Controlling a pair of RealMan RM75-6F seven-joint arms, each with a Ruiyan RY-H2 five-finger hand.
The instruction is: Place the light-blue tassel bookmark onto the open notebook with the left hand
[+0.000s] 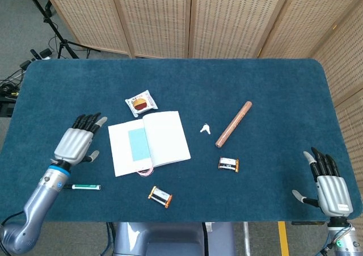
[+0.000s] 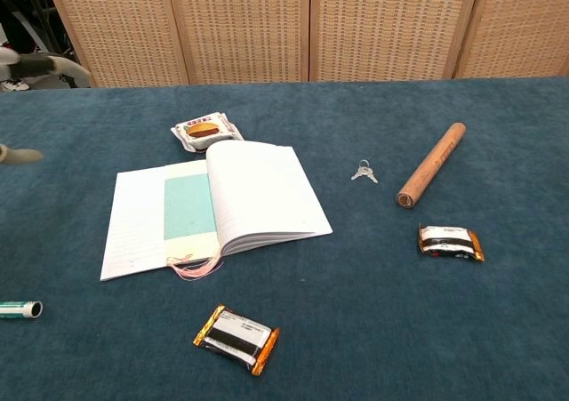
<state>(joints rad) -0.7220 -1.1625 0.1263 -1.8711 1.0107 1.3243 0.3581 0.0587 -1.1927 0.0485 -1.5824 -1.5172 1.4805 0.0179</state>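
Observation:
The light-blue bookmark (image 1: 138, 144) (image 2: 188, 205) lies flat on the left page of the open notebook (image 1: 164, 137) (image 2: 258, 192), its pink tassel (image 2: 196, 266) trailing over the notebook's front edge. My left hand (image 1: 78, 144) hovers left of the notebook, apart from it, fingers spread and holding nothing; in the chest view only its fingertips (image 2: 36, 63) show at the left edge. My right hand (image 1: 329, 186) hovers open near the table's front right corner, seen only in the head view.
A snack packet (image 1: 142, 103) lies behind the notebook. Keys (image 1: 205, 129), a brown cylinder (image 1: 233, 124) and a wrapped bar (image 1: 228, 164) lie to the right. Another wrapped bar (image 1: 160, 197) sits in front, and a green-tipped pen (image 1: 86, 186) is near my left forearm.

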